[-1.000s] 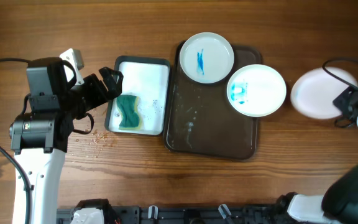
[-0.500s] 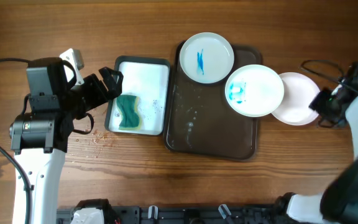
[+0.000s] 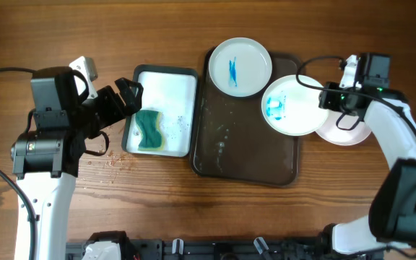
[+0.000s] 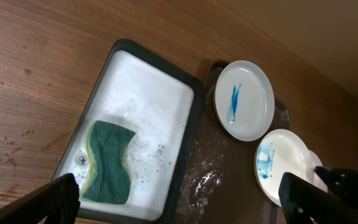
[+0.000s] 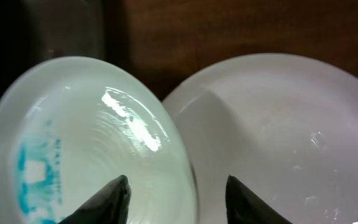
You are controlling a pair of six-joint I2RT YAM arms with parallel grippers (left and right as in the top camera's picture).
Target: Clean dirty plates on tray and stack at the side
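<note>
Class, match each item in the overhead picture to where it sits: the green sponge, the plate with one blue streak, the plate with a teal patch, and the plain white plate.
Items
1. green sponge
2. plate with one blue streak
3. plate with a teal patch
4. plain white plate

Places
A. on the bare tabletop, right of the tray
B. in the foamy tub
C. at the tray's upper left corner in the overhead view
D. over the tray's right rim, overlapping another plate

Pairs: 1-B, 2-C, 3-D, 4-A

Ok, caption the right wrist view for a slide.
Right gripper, jaws open, straddles the rim of a blue-smeared plate overlapping a clean white plate.
</note>
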